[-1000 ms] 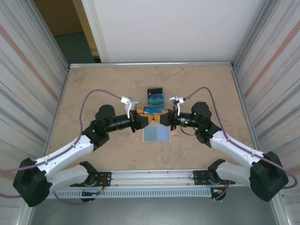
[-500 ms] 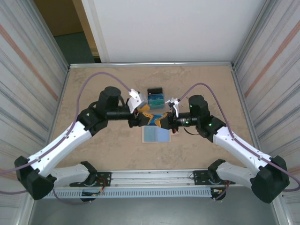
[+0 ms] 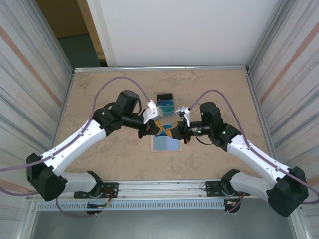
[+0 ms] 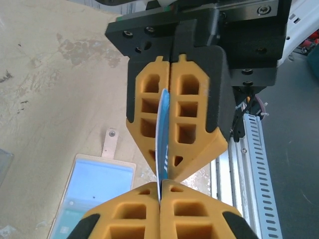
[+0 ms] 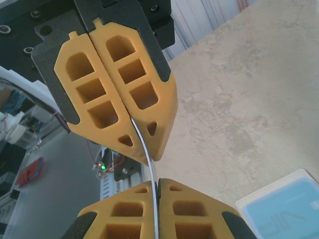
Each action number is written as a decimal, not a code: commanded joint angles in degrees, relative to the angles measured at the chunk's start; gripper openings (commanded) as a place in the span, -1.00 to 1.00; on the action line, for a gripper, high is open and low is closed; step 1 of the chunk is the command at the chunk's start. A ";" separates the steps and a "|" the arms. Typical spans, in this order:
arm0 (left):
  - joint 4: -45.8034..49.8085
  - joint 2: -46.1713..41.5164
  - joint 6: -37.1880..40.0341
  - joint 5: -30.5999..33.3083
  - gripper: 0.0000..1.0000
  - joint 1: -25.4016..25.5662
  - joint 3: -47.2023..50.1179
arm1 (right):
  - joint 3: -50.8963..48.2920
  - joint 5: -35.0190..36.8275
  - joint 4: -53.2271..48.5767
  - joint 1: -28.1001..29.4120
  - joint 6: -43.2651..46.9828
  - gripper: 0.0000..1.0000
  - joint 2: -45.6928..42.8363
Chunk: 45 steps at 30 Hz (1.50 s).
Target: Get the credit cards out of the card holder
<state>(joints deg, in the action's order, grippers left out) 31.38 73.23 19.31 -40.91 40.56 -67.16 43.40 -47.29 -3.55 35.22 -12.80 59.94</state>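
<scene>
We could read no text, brand, number or sign anywhere. The teal card just beyond the card holder bore pale marks too small for us to make out. Faint lines on the card holder's blue lining were likewise illegible. The blue card near the card holder stood edge-on and showed us only white print we could not read.

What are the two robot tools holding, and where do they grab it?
One blue credit card, seen edge-on. The left tool pinches one end and the right tool pinches the opposite end, both shut on it.
</scene>
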 commanded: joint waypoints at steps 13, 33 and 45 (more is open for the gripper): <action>-18.59 7.94 13.36 9.84 -1.00 -8.78 -0.38 | -0.77 28.33 -6.12 -1.91 -2.34 0.98 -7.50; -16.57 32.47 24.83 1.36 -1.00 -16.12 -18.48 | 0.08 54.00 -13.30 -2.88 -14.61 0.97 -8.40; -12.42 42.52 27.74 2.23 -1.00 -16.12 -25.78 | -0.68 55.61 -14.99 -2.37 -17.81 0.97 -9.19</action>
<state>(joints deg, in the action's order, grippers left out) 16.84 114.48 45.32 -37.69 24.58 -90.41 42.94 6.48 -16.97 32.60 -28.73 51.59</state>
